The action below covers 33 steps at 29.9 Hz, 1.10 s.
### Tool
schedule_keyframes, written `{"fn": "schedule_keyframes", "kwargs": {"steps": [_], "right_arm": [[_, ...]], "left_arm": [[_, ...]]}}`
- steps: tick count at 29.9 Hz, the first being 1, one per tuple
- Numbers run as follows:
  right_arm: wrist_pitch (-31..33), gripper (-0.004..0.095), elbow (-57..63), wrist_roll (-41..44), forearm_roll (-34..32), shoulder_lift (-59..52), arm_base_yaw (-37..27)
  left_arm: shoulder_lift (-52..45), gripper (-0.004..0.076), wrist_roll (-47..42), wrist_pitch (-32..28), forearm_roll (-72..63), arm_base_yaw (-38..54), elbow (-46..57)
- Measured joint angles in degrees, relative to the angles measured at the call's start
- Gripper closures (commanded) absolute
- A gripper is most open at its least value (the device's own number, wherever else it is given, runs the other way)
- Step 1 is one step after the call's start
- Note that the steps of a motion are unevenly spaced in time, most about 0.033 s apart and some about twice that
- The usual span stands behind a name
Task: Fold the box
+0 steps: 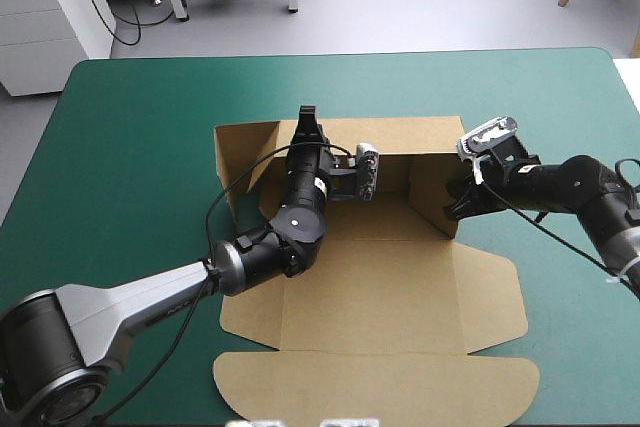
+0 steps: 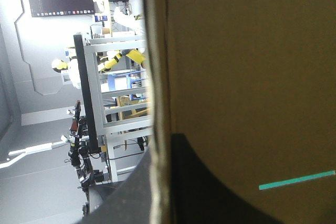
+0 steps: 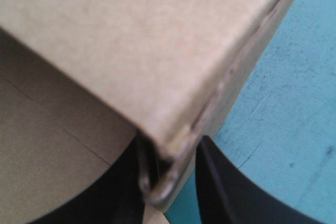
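The brown box [image 1: 380, 287] lies on the teal-green cover with its back wall [image 1: 420, 137] raised and its right wall standing. The rounded front lid flap [image 1: 380, 387] lies flat near the table's front edge. My left gripper [image 1: 306, 119] is at the top edge of the back wall, toward its left end. In the left wrist view that board edge [image 2: 157, 77] runs between the black fingers [image 2: 210, 187], so the left gripper [image 2: 160, 148] is shut on it. My right gripper [image 1: 455, 202] is closing on the right wall. The wall's folded edge [image 3: 173, 171] sits between the right gripper's [image 3: 170, 153] fingers.
A side flap [image 1: 490, 297] spreads flat to the right of the box floor. Bare teal-green cover [image 1: 130, 147] shows left of the box and also on its right [image 1: 570, 107]. The box's far edge stands well short of the table's far edge.
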Motion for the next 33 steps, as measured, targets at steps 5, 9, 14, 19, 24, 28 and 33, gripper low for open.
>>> {"fn": "schedule_keyframes", "kwargs": {"steps": [5,9,14,19,24,28,33], "right_arm": [[-1.5,0.0915,0.1,1.9,1.7,0.1,0.0],[-2.4,0.0915,0.2,2.2,2.7,0.2,0.0],[-2.6,0.0907,0.2,3.6,2.7,0.2,0.0],[-2.6,0.0907,0.2,6.0,2.0,0.2,0.0],[-1.8,0.0908,0.2,9.7,-0.4,0.2,0.0],[-1.6,0.0908,0.0,12.1,-2.2,0.2,0.3],[-1.1,0.0907,-0.3,14.8,-3.6,0.2,0.3]], "left_arm": [[0.0,0.0734,0.0,0.9,-0.3,0.2,0.0],[0.0,0.0734,-0.4,1.1,-0.4,0.2,0.0],[0.0,0.0734,-0.5,1.2,-0.4,0.2,0.0],[0.0,0.0734,-0.7,0.8,-0.4,0.2,0.0],[0.0,0.0646,-1.1,0.2,-0.2,0.2,0.0],[0.0,0.0417,-1.4,-1.1,0.3,0.2,0.0],[0.0,0.0223,-3.0,-3.1,1.1,0.1,0.0]]}}
